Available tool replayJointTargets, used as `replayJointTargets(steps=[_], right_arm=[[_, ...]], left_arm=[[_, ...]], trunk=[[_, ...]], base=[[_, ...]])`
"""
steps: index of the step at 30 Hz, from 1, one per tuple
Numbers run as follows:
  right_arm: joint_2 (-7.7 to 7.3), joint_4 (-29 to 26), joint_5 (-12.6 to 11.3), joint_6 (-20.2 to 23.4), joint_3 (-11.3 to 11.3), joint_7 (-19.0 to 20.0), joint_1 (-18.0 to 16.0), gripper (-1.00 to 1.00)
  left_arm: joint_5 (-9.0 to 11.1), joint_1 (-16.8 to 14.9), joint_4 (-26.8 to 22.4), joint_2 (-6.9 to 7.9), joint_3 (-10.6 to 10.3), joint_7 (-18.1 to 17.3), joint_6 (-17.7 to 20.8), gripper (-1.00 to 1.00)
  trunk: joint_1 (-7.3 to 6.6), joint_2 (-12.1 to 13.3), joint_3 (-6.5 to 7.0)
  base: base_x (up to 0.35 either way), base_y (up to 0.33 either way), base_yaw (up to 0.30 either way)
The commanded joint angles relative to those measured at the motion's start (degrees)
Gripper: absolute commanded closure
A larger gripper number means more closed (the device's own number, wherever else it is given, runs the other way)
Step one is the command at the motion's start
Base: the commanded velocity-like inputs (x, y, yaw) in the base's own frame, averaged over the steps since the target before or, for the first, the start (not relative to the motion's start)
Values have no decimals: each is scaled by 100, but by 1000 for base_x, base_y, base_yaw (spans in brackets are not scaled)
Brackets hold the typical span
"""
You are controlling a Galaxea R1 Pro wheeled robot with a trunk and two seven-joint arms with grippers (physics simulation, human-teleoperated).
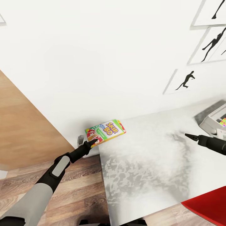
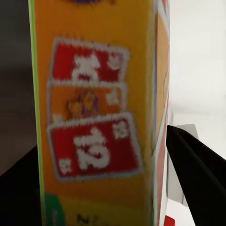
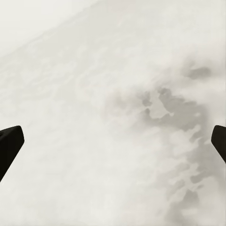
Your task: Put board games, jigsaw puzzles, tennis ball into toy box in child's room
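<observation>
Carrying the SKIP-BO box [image 1: 105, 132] toward the table [image 1: 147, 163].
My left gripper [image 1: 93, 142] was clamped on it at the table's far left corner; my right gripper [image 1: 188, 135] hung wide open, empty. The toy box [image 1: 209, 124] at the far right edge already held a jigsaw puzzle [image 1: 223, 121], I judged.

A white wall [image 1: 94, 56] hung with black silhouette pictures [image 1: 185, 81] meets a wood plank floor [image 1: 81, 194], beside a tan wooden panel [image 1: 25, 131] and red chair [image 1: 210, 207].

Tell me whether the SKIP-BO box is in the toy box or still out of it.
Out. The SKIP-BO box is held by the left tool at the table's left end, apart from the toy box at the right.
</observation>
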Motion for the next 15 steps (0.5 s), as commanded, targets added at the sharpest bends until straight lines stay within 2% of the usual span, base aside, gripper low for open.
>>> replayJointTargets(steps=[1, 15], right_arm=[[2, -7, 39, 30, -6, 45, -1, -100], [11, -43, 39, 30, -6, 46, 28, -100]], left_arm=[[16, -2, 4, 6, -16, 2, 15, 100], [27, 81, -271, -6, -54, -17, 6, 100]], trunk=[[3, -9, -8], [3, -9, -8]], base=[[0, 0, 0], [0, 0, 0]])
